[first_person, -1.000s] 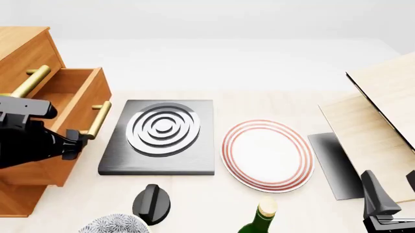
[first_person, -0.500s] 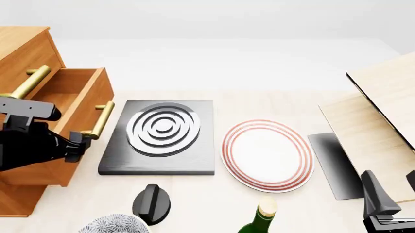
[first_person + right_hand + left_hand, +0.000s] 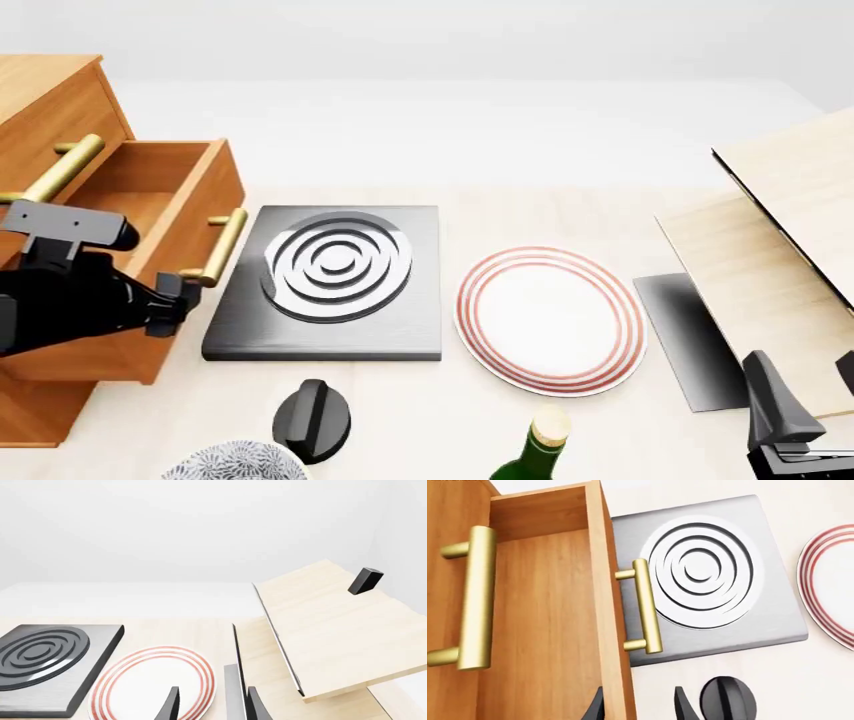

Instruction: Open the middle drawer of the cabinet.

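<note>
The cabinet (image 3: pixel 54 100) stands at the table's left. The middle drawer (image 3: pixel 200 215) is pulled out toward the hob, its brass handle (image 3: pixel 220 248) facing right. My left gripper (image 3: pixel 170 302) sits at the drawer front, just below the handle's near end. In the left wrist view the middle drawer (image 3: pixel 610 605) and its handle (image 3: pixel 646 612) lie ahead of my left gripper (image 3: pixel 639 711). Its jaws stand wide apart, astride the drawer front's edge. My right gripper (image 3: pixel 807 400) is open and empty at the front right, also seen in the right wrist view (image 3: pixel 210 705).
A grey hob plate (image 3: pixel 334 290) lies right of the drawer, then a red-rimmed plate (image 3: pixel 550 315). A black knob (image 3: pixel 314 415), a patterned bowl (image 3: pixel 234 462) and a green bottle (image 3: pixel 534 450) are near the front edge. Pale wooden boards (image 3: pixel 774 250) stand at the right.
The middle drawer has slid further out to the right, toward the hob. My left gripper has moved right along with it. The right arm has not moved.
</note>
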Controlling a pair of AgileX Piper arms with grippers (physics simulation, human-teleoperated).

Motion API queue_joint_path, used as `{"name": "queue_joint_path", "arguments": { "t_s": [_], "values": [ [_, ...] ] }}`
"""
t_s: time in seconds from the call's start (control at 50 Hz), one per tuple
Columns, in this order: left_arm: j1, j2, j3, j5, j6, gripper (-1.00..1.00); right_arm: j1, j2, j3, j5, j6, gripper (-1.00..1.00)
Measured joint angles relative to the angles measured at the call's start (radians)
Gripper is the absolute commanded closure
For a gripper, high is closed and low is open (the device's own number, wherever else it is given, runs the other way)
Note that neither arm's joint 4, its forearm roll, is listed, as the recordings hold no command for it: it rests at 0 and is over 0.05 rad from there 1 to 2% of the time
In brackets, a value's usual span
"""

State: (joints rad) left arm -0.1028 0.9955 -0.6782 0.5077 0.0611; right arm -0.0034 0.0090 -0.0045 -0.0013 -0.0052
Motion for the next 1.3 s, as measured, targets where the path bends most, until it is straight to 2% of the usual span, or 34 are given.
{"name": "queue_joint_path", "arguments": {
  "t_s": [0.3,0.62,1.3],
  "values": [
    [-0.025,-0.001,0.000,0.002,-0.006,-1.00,0.000,0.000,0.000,0.000,0.000,-1.00],
    [-0.058,0.097,-0.038,-0.047,-0.009,-1.00,0.000,0.000,0.000,0.000,0.000,-1.00],
    [-0.117,0.138,-0.054,-0.063,-0.021,-1.00,0.000,0.000,0.000,0.000,0.000,-1.00]
  ]
}}
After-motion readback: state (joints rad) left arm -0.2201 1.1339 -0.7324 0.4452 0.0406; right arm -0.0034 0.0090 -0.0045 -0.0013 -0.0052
